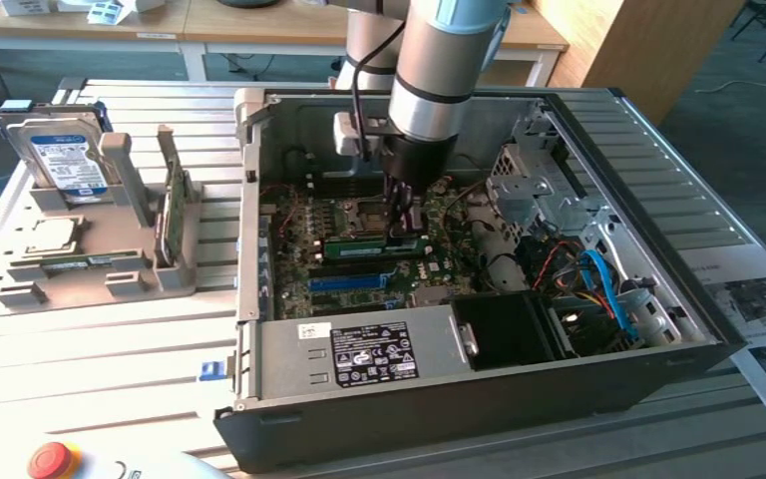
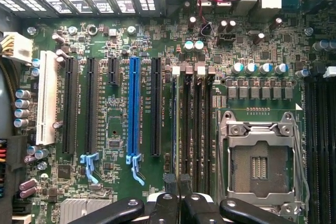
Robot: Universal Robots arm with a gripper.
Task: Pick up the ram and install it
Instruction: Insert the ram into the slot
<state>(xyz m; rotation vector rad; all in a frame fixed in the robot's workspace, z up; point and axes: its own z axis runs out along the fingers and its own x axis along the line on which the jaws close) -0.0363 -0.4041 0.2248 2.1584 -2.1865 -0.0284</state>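
The fingers [image 2: 167, 207] are narrowed on the ram [image 1: 370, 242], which is held edge-down directly beneath them. Ahead of the fingers, the blue expansion slot [image 2: 134, 108], the black memory slots [image 2: 197, 129] and the CPU socket [image 2: 260, 166] are laid out. For a clean seating, the stick should be held upright and lined up along one memory slot. Slot alignment is given by the wrist view; the stick's green face and tilt are given by the exterior view.

end effector [image 2: 177, 182]: 1 | computer case [image 1: 490, 404]: 1 | hard drive [image 1: 64, 158]: 1 | CPU socket [image 2: 260, 167]: 1
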